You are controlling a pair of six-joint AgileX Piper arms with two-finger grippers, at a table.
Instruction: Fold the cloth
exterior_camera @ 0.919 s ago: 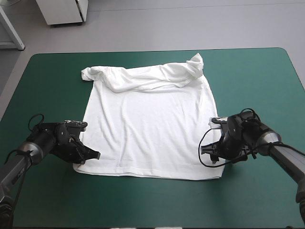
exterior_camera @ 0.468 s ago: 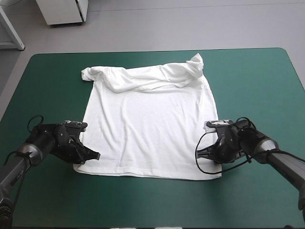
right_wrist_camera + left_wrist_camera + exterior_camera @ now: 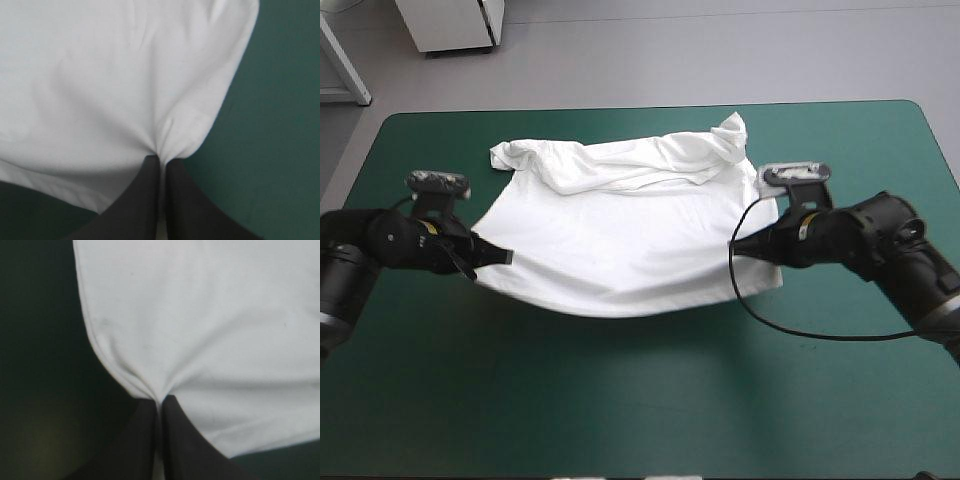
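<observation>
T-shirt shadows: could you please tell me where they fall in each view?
High view: a soft shadow lies on the table under the T-shirt's raised near hem. Left wrist view: the table beside the shirt looks very dark. Right wrist view: a dark band shows under the hem.

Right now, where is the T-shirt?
High view: the T-shirt sits mid-table, its near hem raised off the teal-green cover between the left tool and right tool, its far end resting on that cover.

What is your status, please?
Black-fingered left gripper and right gripper shut on white short-sleeved T-shirt, near corners. Near hem raised off teal-green table cover. Nothing in the way.
</observation>
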